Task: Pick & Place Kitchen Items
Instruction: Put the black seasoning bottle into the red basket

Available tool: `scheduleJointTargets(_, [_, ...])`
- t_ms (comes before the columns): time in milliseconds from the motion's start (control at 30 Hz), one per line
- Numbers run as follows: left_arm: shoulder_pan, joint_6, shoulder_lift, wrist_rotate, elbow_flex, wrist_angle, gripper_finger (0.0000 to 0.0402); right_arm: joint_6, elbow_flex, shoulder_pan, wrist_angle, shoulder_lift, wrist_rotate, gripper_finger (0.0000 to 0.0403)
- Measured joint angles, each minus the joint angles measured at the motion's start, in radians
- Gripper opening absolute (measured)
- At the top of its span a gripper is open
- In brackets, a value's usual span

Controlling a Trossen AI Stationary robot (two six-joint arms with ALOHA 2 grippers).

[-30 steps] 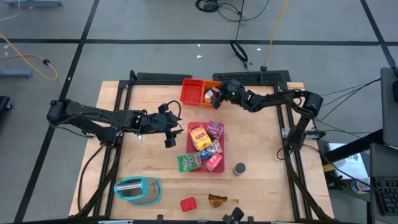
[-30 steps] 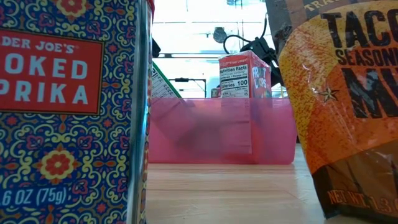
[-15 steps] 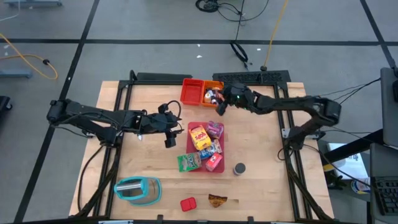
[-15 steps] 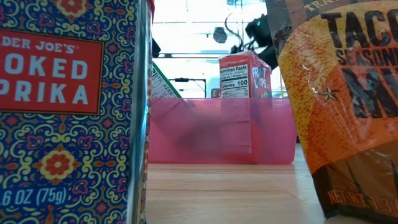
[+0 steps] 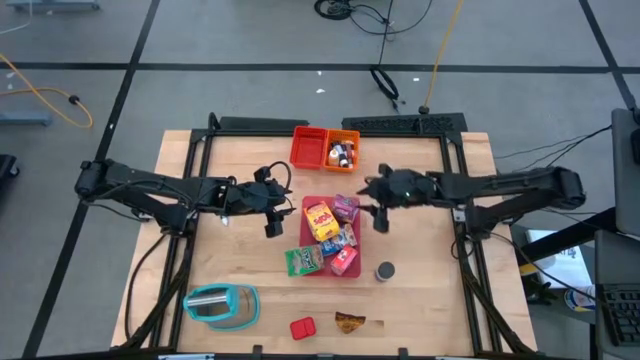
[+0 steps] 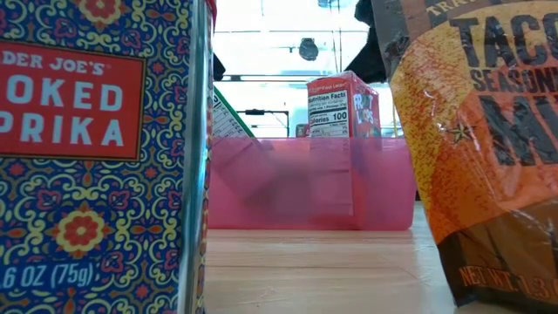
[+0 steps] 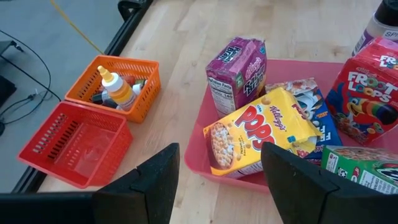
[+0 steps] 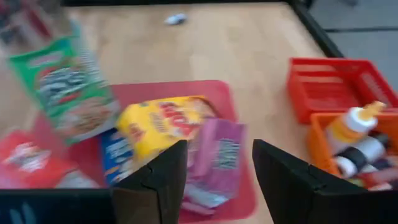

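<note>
A: Where the pink tray (image 5: pixel 352 222) sits mid-table, what's inside?

B: Yellow box (image 5: pixel 320 220), purple box (image 5: pixel 346 208), blue box (image 5: pixel 348 238), green box (image 5: pixel 303 261), red box (image 5: pixel 344 262). Orange bin (image 5: pixel 343 150) holds small bottles (image 5: pixel 342 154); red bin (image 5: pixel 308 147) is beside it.

A: Jaws?

B: Right gripper (image 5: pixel 380 208) hangs just beside the tray's edge, fingers (image 8: pixel 155 186) apart, gripping nothing. Left gripper (image 5: pixel 274 212) is near the tray's other side, fingers (image 7: pixel 149 186) apart, nothing between them.
</note>
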Motion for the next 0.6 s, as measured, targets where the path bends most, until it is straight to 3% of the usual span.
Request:
scheduleJointTargets(133, [0.0, -0.002, 0.0, 0.0, 0.0, 0.0, 0.0227, 0.027, 0.0, 0.093, -0.063, -0.037, -0.003, 0.0182])
scheduleJointTargets(400, [0.0, -0.009, 0.0, 0.0, 0.0, 0.0, 0.0227, 0.112, -0.001, 0.247, -0.094, -0.048, -0.147, 0.0219])
scheduleJointTargets(600, [0.0, -0.013, 0.0, 0.0, 0.0, 0.0, 0.0227, 0.195, -0.001, 0.333, -0.147, -0.048, -0.188, 0.0247])
